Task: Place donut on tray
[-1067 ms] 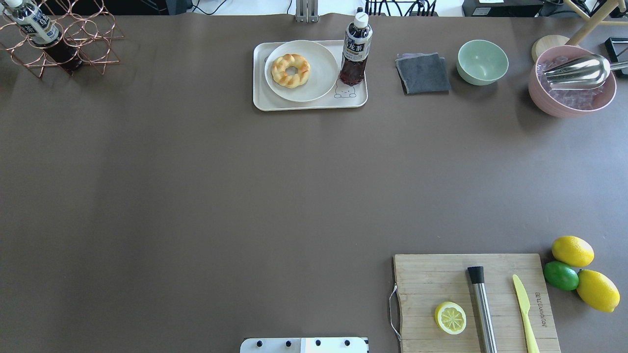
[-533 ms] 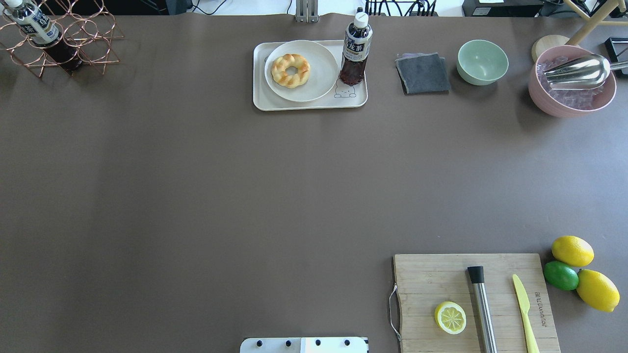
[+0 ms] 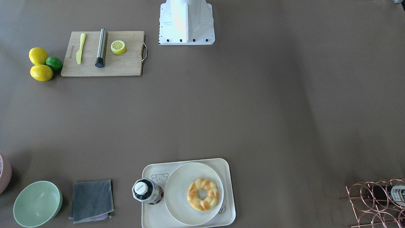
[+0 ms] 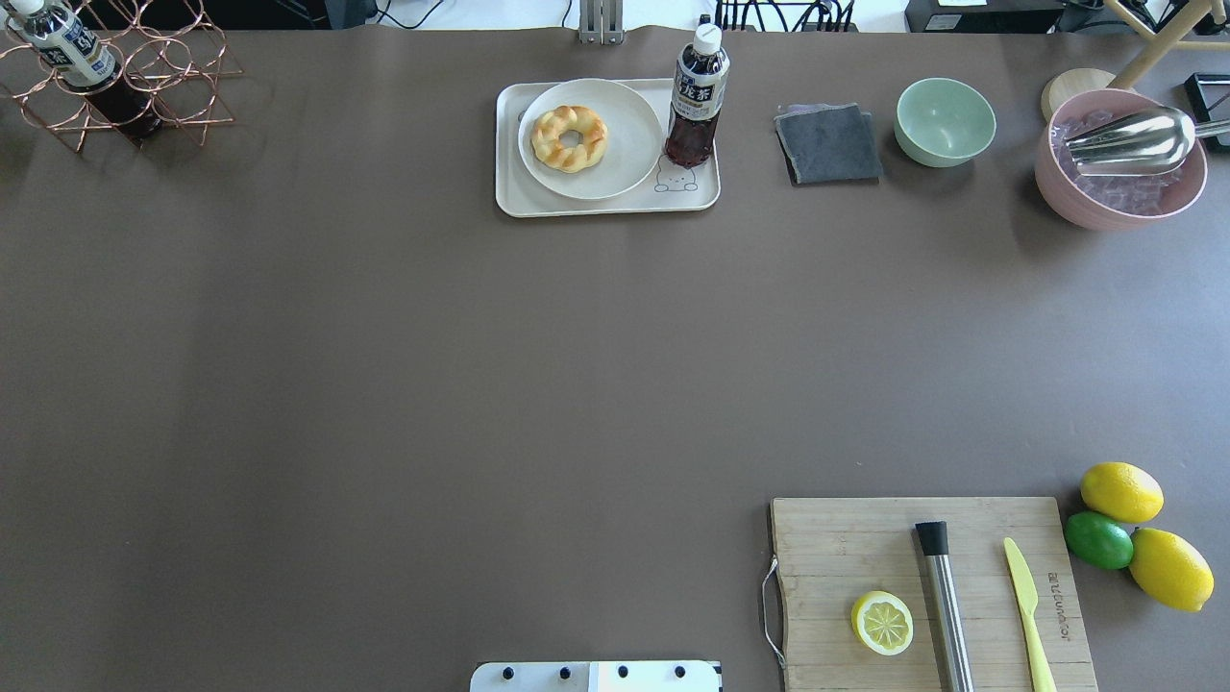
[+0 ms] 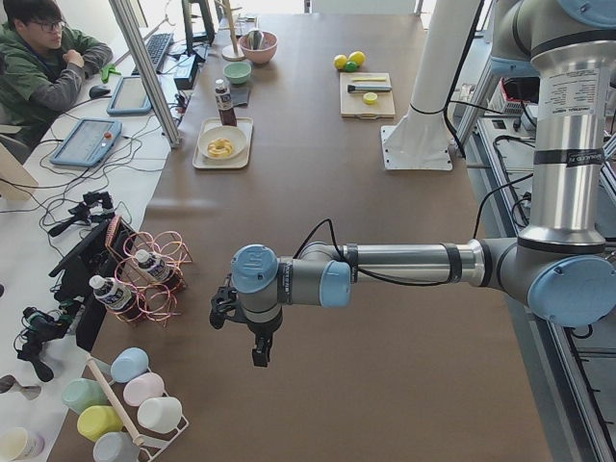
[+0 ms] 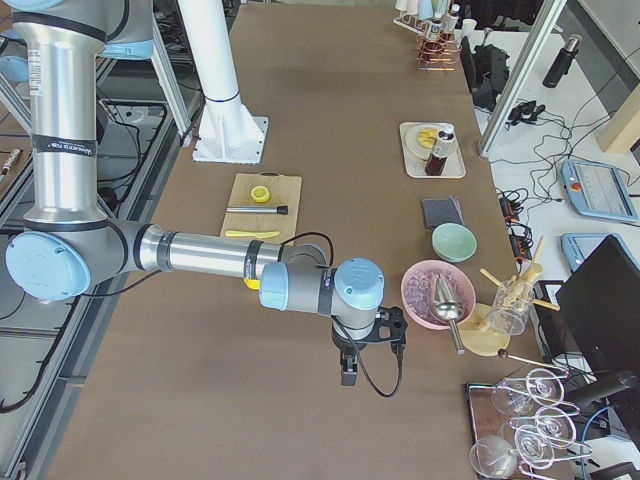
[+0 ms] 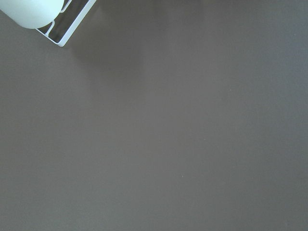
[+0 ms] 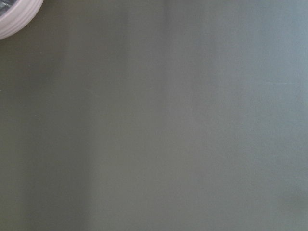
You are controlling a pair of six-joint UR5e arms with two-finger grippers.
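Table (image 4: pixel 384 384) top is matt brown, smooth, with faint creases. Tray (image 4: pixel 512 192) is cream, matt and plastic-looking; plate (image 4: pixel 629 159) has the same dull finish. Donut (image 4: pixel 545 135) is lumpy and braided, with orange-brown glazed patches that have a slight sheen. Bottle (image 4: pixel 698 96) is clear glossy plastic with a printed label and white cap. Cloth (image 4: pixel 828 144) is grey fabric, soft, matt. Green bowl (image 4: pixel 945 121) is smooth satin (material hard to tell). Scoop (image 4: pixel 1129 139) is polished metal, mirror-bright. Cutting board (image 4: pixel 836 548) is bare wood with visible grain and a wire handle. Muddler (image 4: pixel 947 605) is a brushed steel tube with a black end. Knife (image 4: pixel 1024 596) is smooth yellow-green plastic. Rack (image 4: pixel 173 58) is shiny copper-coloured wire.
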